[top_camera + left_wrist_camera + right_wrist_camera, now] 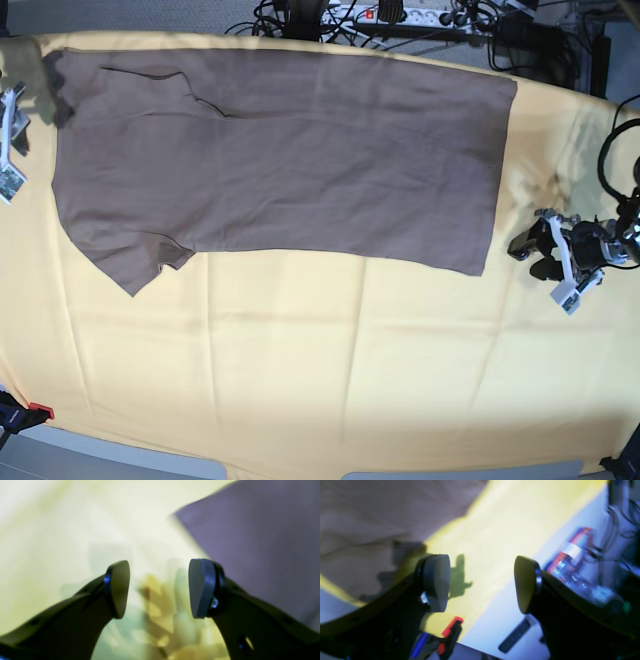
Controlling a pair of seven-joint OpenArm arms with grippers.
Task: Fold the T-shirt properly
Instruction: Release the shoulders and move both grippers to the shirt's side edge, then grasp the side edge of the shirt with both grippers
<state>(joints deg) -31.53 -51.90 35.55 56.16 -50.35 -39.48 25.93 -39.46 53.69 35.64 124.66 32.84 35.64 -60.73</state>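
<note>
The taupe-brown T-shirt (290, 160) lies flat on the far half of the table, its long side running left to right and one short sleeve (150, 255) pointing toward the front left. My left gripper (533, 256) hovers just right of the shirt's right edge, open and holding nothing. In the left wrist view it (159, 588) is over yellow cloth, with the T-shirt (262, 542) at upper right. My right gripper (28, 85) hovers high, left of the shirt's left edge, also open and holding nothing. In the right wrist view the right gripper (482, 583) has the T-shirt (382, 512) at upper left.
A large pale yellow cloth (330, 370) covers the table under the shirt. Cables and a power strip (400, 15) lie behind the far edge. A red and black clamp (25, 412) grips the front left corner, and that clamp (450, 630) shows below my right gripper.
</note>
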